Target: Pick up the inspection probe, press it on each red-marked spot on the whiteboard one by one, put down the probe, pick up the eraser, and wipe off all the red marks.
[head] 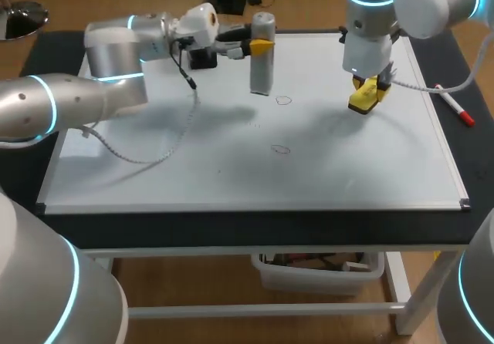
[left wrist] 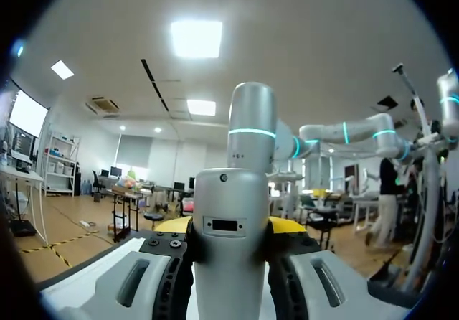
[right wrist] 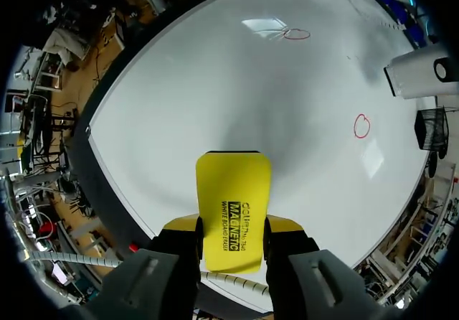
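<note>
Eraser (right wrist: 233, 191), yellow block, likely light and stiff, pinched across its narrow sides by the right gripper (right wrist: 234, 227), red marks (right wrist: 362, 125) on the whiteboard (right wrist: 215, 83) ahead; inspection probe (left wrist: 228, 262), smooth grey cylinder, probably slippery, clamped mid-body in the left gripper (left wrist: 231, 227).

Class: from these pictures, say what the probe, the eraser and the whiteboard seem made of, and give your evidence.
The probe: likely metal or painted plastic; smooth matte silver-grey shell. The eraser: seemingly hard plastic; smooth, even yellow casing. The whiteboard: glossy coated surface; it shows bright reflections.
</note>
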